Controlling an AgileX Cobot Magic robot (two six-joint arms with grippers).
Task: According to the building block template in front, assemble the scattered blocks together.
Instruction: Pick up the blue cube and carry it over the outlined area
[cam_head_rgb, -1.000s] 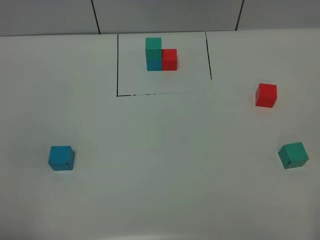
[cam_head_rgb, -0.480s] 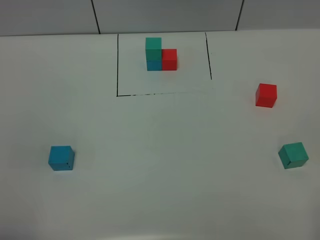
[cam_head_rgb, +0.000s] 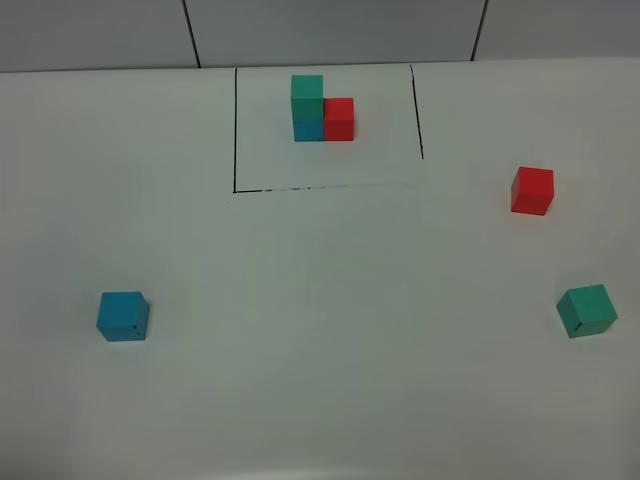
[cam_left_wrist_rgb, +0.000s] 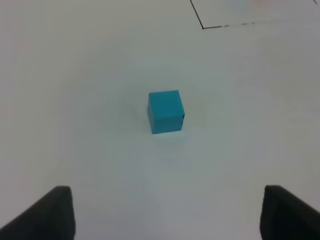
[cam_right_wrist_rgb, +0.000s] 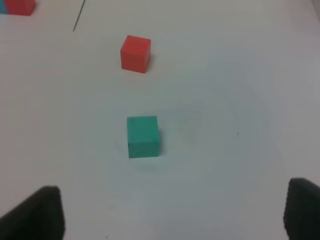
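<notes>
Only the wrist views show the arms. The left fingers (cam_left_wrist_rgb: 50, 215) stand wide apart and hold nothing, above the tabletop (cam_head_rgb: 320, 380), with the blue cube (cam_left_wrist_rgb: 166, 111) ahead of them. The right fingers (cam_right_wrist_rgb: 47, 212) are just as open and hold nothing, facing the green cube (cam_right_wrist_rgb: 143, 136), with the red cube (cam_right_wrist_rgb: 135, 53) beyond it. The high view adds the whole layout. The template (cam_head_rgb: 322, 110) sits at the far middle inside black lines (cam_head_rgb: 235, 130), green on blue with red touching alongside. The blue cube lies alone near left, well apart from the red and green cubes at right. All three are plain matte cubes resting flat.
</notes>
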